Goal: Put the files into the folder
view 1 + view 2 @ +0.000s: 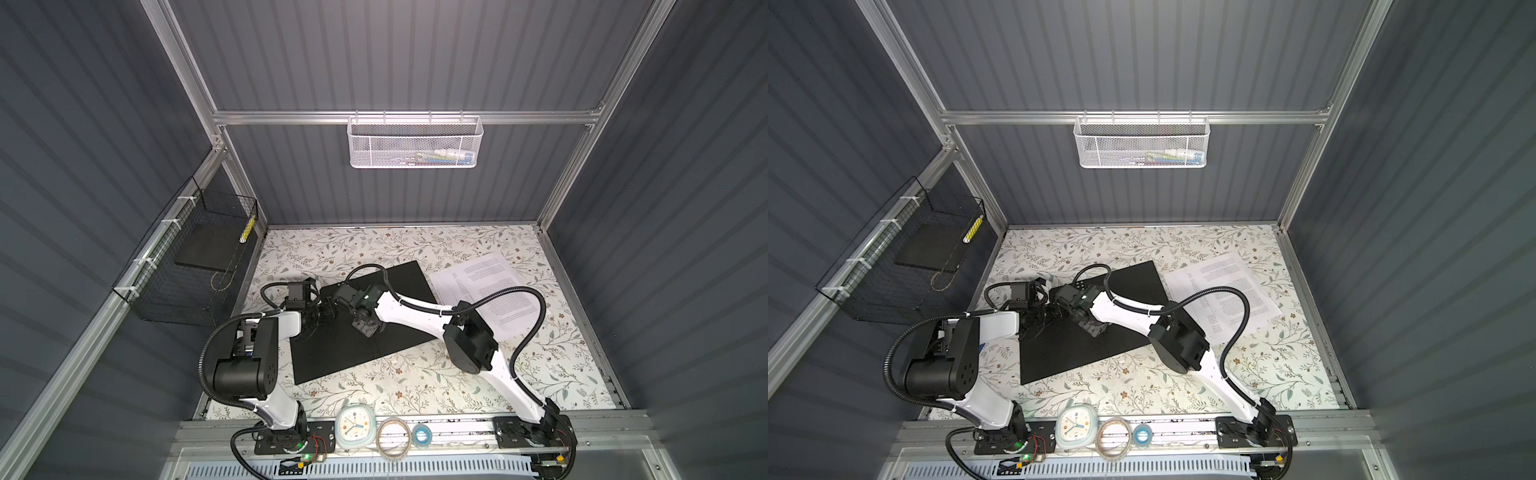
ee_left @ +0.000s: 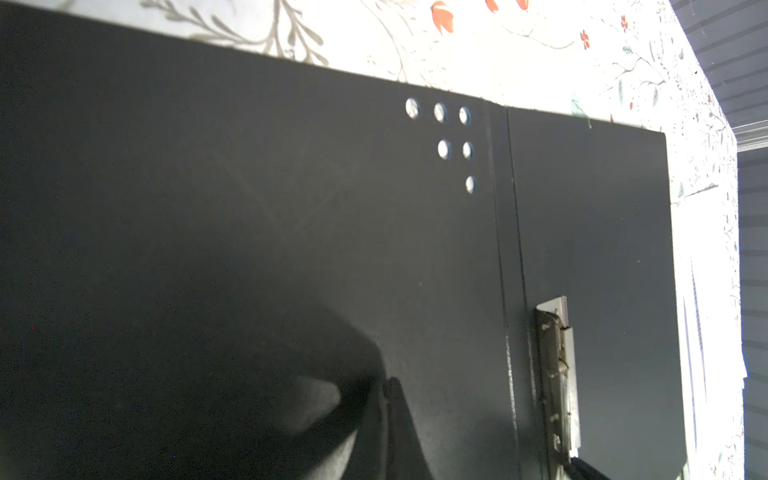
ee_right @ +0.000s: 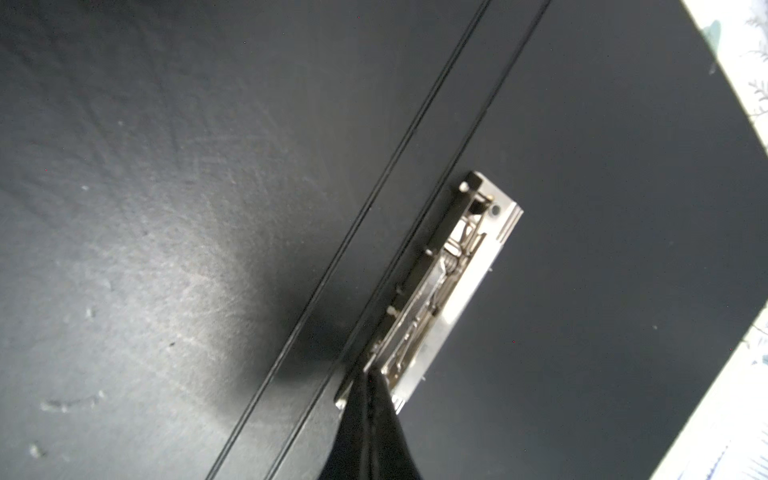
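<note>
The folder [image 1: 374,345] [image 1: 1100,345] lies open on the floral table, black inside up, with several punched holes near its spine fold. The files [image 1: 490,282] [image 1: 1221,278], white printed sheets, lie flat just right of it, partly under the right arm. My left gripper [image 2: 388,380] [image 1: 326,312] is shut, its tips low over the left cover [image 2: 249,208]. My right gripper [image 3: 365,370] [image 1: 337,302] is shut too, with its tips at the near end of the metal clamp [image 3: 449,282] [image 2: 557,374] beside the spine. Nothing shows between either pair of fingers.
A black wire basket [image 1: 195,266] hangs on the left wall and a white mesh basket [image 1: 415,143] on the back rail. At the table's front edge sit a small clock [image 1: 355,426] and tape rolls [image 1: 394,436].
</note>
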Controlling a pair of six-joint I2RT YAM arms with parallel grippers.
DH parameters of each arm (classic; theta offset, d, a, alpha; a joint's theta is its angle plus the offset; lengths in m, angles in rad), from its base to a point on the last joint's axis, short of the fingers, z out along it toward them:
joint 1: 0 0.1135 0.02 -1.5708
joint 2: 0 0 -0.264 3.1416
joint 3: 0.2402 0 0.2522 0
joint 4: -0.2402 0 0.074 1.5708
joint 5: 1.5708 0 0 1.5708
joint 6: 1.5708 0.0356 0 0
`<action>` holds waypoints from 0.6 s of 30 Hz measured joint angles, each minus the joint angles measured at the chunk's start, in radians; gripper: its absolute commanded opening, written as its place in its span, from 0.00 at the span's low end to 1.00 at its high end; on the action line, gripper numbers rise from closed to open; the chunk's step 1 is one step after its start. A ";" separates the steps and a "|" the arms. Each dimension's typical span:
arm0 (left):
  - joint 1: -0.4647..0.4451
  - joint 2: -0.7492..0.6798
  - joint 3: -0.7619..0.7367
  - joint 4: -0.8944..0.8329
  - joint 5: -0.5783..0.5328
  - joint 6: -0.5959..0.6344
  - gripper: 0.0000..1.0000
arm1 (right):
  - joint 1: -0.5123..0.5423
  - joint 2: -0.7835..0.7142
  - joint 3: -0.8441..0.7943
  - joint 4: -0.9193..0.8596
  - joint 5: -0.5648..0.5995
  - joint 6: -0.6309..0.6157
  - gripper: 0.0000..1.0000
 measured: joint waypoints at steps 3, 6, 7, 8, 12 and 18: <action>0.000 0.000 0.000 0.000 0.000 0.000 0.00 | -0.002 -0.014 -0.020 0.012 -0.010 0.018 0.00; 0.000 0.000 0.000 0.000 0.000 0.000 0.00 | -0.009 -0.029 -0.036 0.022 -0.030 0.048 0.00; 0.000 0.000 0.000 0.000 0.001 0.000 0.00 | -0.012 -0.034 -0.039 0.025 -0.039 0.058 0.00; 0.000 0.000 0.000 0.000 0.001 0.000 0.00 | -0.013 -0.041 -0.043 0.028 -0.048 0.069 0.00; 0.001 0.000 0.000 0.000 0.003 0.000 0.00 | -0.020 -0.057 -0.045 0.024 -0.077 0.111 0.00; 0.001 0.000 0.000 0.000 0.003 0.000 0.00 | -0.030 -0.057 -0.033 0.013 -0.098 0.143 0.00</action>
